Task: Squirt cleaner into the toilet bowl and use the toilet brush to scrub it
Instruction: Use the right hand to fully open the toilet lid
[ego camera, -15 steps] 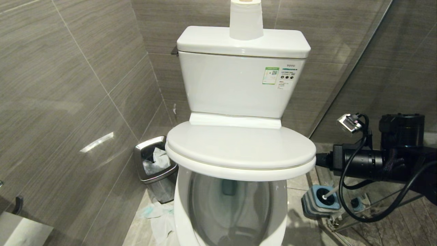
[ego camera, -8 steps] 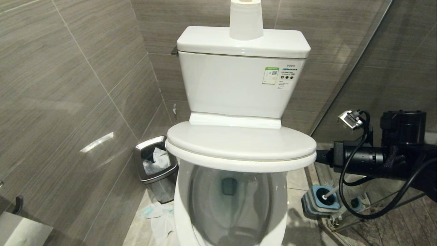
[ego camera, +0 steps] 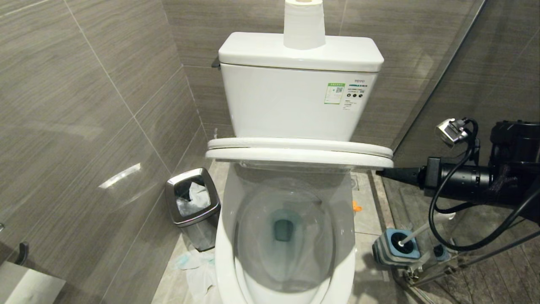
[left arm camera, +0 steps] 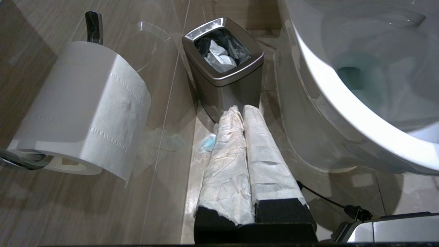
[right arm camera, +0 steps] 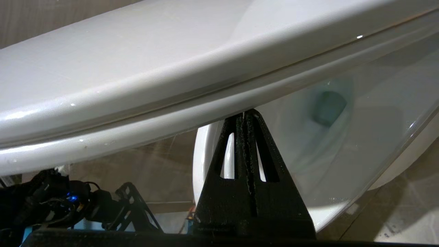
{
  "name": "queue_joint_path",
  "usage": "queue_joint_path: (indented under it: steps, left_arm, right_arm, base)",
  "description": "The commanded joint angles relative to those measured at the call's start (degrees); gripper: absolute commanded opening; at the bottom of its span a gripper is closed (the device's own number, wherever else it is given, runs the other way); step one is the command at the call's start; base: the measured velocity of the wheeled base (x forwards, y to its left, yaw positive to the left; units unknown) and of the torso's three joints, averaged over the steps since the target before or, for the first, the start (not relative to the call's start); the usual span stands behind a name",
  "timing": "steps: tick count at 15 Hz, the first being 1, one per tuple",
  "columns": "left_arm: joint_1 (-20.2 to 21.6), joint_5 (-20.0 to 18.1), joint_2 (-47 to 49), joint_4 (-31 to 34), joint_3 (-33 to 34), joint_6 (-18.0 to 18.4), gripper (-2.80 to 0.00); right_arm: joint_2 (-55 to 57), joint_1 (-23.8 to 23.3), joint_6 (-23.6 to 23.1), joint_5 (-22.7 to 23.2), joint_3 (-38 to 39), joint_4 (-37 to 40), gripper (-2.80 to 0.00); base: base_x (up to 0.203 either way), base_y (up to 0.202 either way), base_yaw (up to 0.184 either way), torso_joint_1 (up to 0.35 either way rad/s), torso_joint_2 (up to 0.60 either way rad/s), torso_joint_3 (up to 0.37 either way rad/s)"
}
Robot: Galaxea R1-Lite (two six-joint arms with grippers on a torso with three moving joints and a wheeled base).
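Note:
The toilet bowl (ego camera: 257, 228) lies uncovered, with blue-tinted water at its bottom. Its white seat and lid (ego camera: 295, 153) hang together, raised partway and seen edge-on in front of the tank. My right gripper (ego camera: 380, 172) is shut, its black tip pressed under the right edge of the seat (right arm camera: 137, 103); the right wrist view shows the tip (right arm camera: 244, 115) touching it above the bowl (right arm camera: 301, 154). The toilet brush (ego camera: 415, 234) stands in its grey-and-blue holder (ego camera: 394, 253) on the floor to the right. My left gripper (left arm camera: 241, 109), wrapped in white, is shut and empty beside the bowl (left arm camera: 319, 103). The cleaner is out of view.
A steel waste bin (ego camera: 192, 207) with crumpled paper stands left of the toilet, tissue lying on the floor near it. A paper roll (ego camera: 303, 23) sits on the tank; another roll (left arm camera: 85, 106) hangs on the left wall. A glass panel (ego camera: 438, 84) closes off the right side.
The seat and lid have swung up from a lower raised position to well above the bowl. My right gripper has risen with them under the right edge. The bowl is now largely exposed.

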Motion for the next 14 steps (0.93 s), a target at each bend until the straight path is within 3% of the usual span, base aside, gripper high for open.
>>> queue_joint_path:
  steps: [1,4,14]
  left_arm:
    - [-0.01,-0.08,0.01,0.12,-0.01,0.18,-2.80]
    - [0.04,-0.09,0.02,0.12,-0.09,0.25,-2.80]
    - [0.05,-0.09,0.08,0.15,-0.08,0.25,-2.80]
  right_arm:
    - [-0.46,-0.05,0.34,0.46,-1.63,-0.26,-2.80]
    - [0.64,0.13,4.40,0.59,-6.13,-0.35,-2.80]
    - [3.11,1.91,4.81,0.51,-15.30,-0.37,-2.80]
  base:
    - [0.000,0.000,0.000,0.000,0.00,0.000]
    - [0.000,0.000,0.000,0.000,0.00,0.000]
    - [0.000,0.000,0.000,0.000,0.00,0.000]
